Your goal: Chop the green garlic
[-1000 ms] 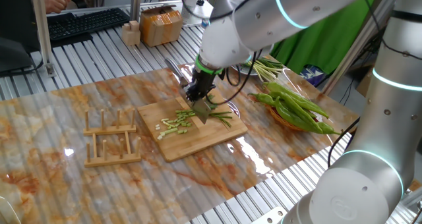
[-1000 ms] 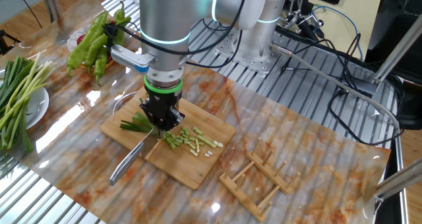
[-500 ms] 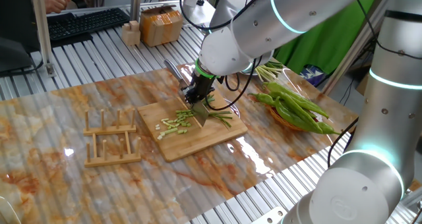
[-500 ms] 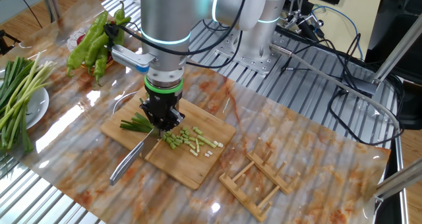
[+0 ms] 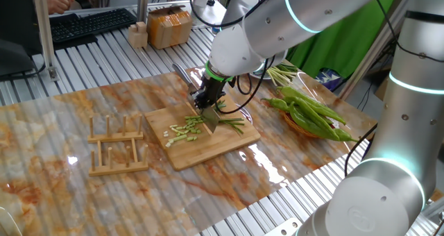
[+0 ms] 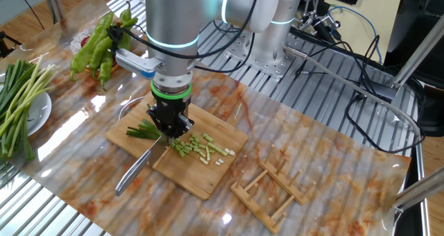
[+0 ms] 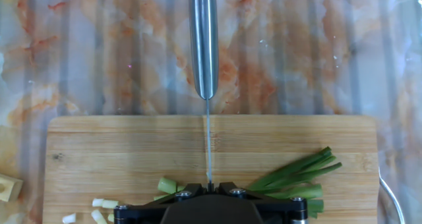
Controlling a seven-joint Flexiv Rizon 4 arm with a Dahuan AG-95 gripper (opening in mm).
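- While the worktop (image 6: 291, 135) carries the bamboo cutting board (image 6: 201, 180), the board lies straight under the downward-pointing hand (image 6: 170, 128).
- The hand is pinched shut on the knife (image 7: 204, 46), its blade edge-down across the board.
- The green garlic (image 7: 297, 178) lies crosswise to the blade: uncut leafy stalks on one side, chopped bits (image 6: 201, 149) on the other.
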